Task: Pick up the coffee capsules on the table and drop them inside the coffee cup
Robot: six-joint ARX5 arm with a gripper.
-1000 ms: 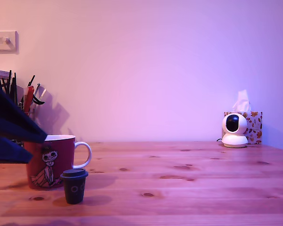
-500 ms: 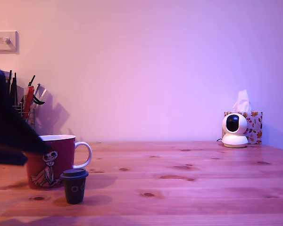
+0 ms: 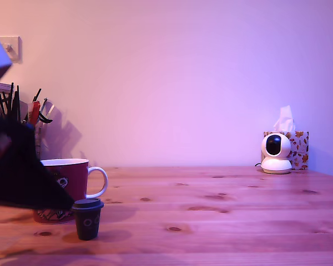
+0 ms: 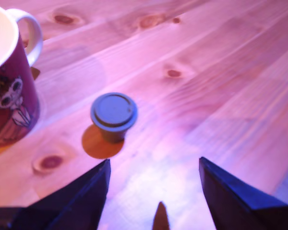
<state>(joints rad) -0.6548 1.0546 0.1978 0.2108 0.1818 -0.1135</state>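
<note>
Lower than a second before, the gripper point(image 4: 153, 191) had its jaws spread short of the dark capsule point(image 4: 114, 114); advancing off-centre risked toppling it against the mug point(image 4: 9, 91)

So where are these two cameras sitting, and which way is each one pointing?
Exterior view: low at table height, facing the wall; it sees the mug, the dark capsule, a small white camera and a tissue box. A dark part of the arm fills its left edge.
Wrist view: on the arm, looking down at the table; the gripper, open, shows with empty fingers.
Both views share the mug and capsule.
</note>
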